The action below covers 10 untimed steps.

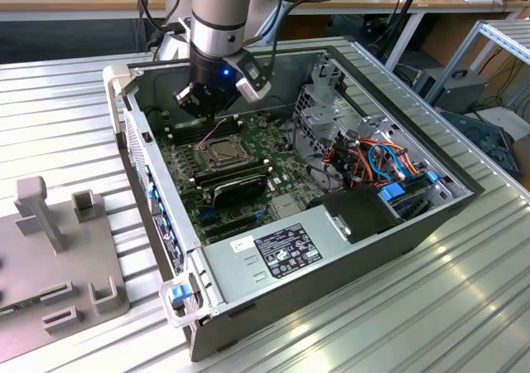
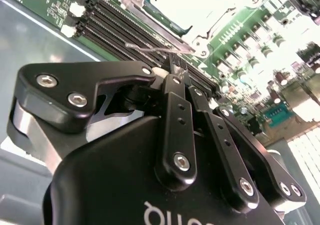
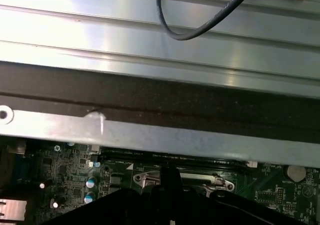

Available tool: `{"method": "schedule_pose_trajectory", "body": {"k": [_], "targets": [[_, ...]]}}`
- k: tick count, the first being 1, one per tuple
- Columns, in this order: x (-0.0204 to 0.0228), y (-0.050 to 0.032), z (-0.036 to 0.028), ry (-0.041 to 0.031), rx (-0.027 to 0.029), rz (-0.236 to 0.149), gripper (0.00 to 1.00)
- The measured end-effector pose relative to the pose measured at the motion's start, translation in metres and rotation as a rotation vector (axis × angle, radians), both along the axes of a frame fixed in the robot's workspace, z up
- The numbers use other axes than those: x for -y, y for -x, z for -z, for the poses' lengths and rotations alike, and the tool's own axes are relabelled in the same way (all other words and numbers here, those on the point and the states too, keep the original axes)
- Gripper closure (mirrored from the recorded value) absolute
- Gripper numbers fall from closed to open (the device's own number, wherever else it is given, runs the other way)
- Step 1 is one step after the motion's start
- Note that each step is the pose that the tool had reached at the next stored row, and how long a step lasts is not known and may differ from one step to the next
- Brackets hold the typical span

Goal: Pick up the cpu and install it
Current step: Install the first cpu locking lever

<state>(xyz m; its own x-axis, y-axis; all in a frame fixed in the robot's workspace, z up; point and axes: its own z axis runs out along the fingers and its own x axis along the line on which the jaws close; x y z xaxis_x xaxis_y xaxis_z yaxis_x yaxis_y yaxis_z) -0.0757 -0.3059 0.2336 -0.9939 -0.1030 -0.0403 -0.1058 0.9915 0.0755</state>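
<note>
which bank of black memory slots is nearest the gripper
The upper bank in the exterior view, between the socket and the case wall: the gripper hangs just over it. The other bank lies on the socket's opposite side.

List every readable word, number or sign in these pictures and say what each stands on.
Black label on the power supply: white print and symbols, too small to read.
White sticker beside it: too small to read.
White lettering on the gripper body: cut off at the picture's edge, no whole word.
White markings on the motherboard: too small to read.
Nothing can be quoted reliably.
</note>
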Motion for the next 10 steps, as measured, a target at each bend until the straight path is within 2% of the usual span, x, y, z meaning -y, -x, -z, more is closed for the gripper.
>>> {"method": "schedule_pose_trajectory", "body": {"k": [5, 10], "targets": [[-0.0013, -0.0031, 0.0042, -0.0017, 0.0000, 0.000, 0.89], [-0.0023, -0.0035, 0.0047, -0.0017, 0.0000, 0.000, 0.89]]}}
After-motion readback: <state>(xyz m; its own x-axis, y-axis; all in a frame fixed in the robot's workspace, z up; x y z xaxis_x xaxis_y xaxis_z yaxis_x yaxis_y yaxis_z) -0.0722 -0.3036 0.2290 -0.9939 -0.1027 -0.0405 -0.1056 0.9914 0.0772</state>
